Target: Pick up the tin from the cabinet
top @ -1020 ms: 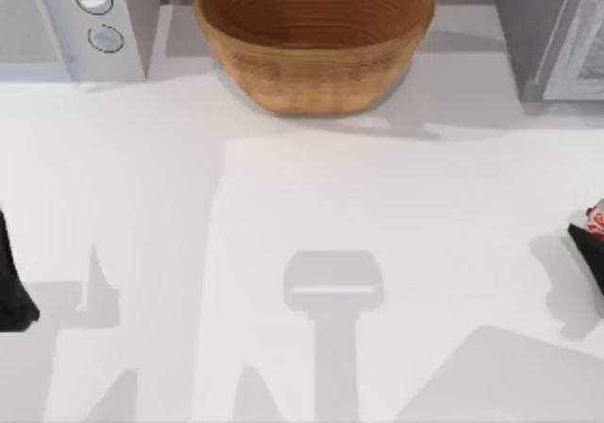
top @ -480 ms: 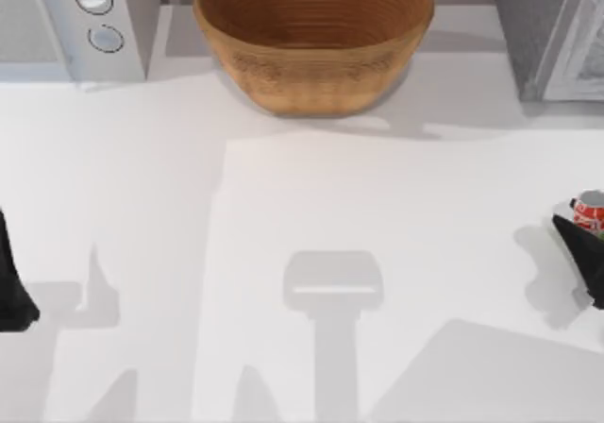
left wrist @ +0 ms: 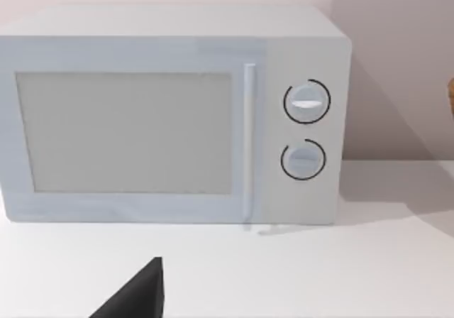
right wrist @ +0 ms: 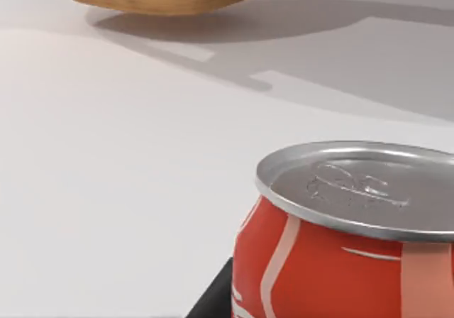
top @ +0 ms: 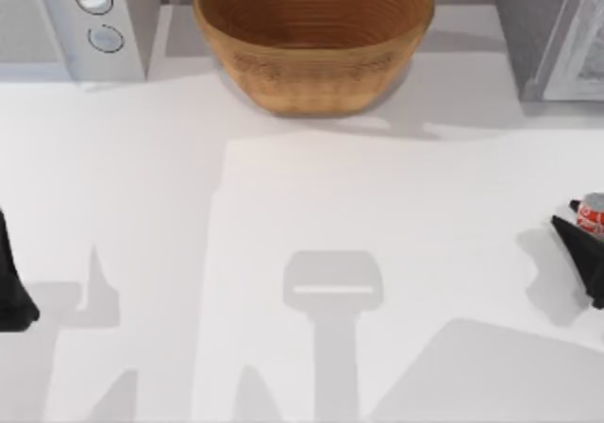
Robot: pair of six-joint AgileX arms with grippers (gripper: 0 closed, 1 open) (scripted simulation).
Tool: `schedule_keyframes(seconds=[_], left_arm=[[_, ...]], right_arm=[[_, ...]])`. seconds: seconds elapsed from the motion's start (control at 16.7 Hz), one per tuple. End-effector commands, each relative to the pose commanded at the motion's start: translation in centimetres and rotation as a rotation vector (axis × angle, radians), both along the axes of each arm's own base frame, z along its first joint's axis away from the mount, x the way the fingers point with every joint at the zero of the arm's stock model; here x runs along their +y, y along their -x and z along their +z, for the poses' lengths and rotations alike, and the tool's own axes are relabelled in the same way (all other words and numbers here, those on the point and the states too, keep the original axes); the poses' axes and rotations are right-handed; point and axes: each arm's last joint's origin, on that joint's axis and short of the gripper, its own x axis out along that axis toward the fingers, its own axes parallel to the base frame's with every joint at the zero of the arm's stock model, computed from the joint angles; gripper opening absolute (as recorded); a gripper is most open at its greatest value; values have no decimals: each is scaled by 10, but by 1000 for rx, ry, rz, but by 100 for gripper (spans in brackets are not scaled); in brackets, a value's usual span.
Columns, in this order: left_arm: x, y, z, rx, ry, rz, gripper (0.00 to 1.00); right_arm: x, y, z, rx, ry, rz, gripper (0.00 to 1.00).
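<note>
The edge of the top view cuts off my right claw [top: 587, 253] and half of the tin [top: 593, 215].

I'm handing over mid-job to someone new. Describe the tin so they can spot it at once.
Start at the brown woven bowl at the table's back, then go to the right edge, where the right gripper is. The tin is at its tip: a small can, the one red thing, with white marks and a silvery-grey top.
</note>
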Motion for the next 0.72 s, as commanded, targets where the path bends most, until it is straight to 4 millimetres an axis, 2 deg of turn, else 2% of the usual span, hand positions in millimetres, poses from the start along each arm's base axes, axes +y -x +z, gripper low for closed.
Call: schedule_keyframes(seconds=[0.36, 0.72], left_arm=[[0, 0, 0, 0, 0, 0, 100], [0, 0, 0, 0, 0, 0, 100]], right_arm=[[0, 0, 0, 0, 0, 0, 98], [0, 0, 0, 0, 0, 0, 100]])
